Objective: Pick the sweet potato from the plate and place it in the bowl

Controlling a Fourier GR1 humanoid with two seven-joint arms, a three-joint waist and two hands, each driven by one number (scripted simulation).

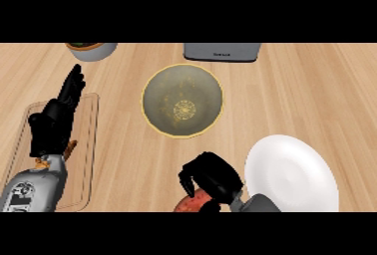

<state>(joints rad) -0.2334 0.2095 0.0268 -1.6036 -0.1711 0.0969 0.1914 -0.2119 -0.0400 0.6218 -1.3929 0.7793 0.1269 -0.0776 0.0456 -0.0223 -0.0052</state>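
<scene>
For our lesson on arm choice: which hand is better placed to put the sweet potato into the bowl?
The right hand: its fingers already curl round the sweet potato, just below the bowl. The left hand rests open at the view's left.

Sweet potato (193,203) is gripped under curled fingers of right hand (213,179); white plate (291,175) just right of them, bowl (182,100) beyond fingertips. Left hand (57,119) is held open over cutting board (87,149).

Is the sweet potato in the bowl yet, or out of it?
Out. The right hand curls round the sweet potato near the lower edge, apart from the bowl.
</scene>
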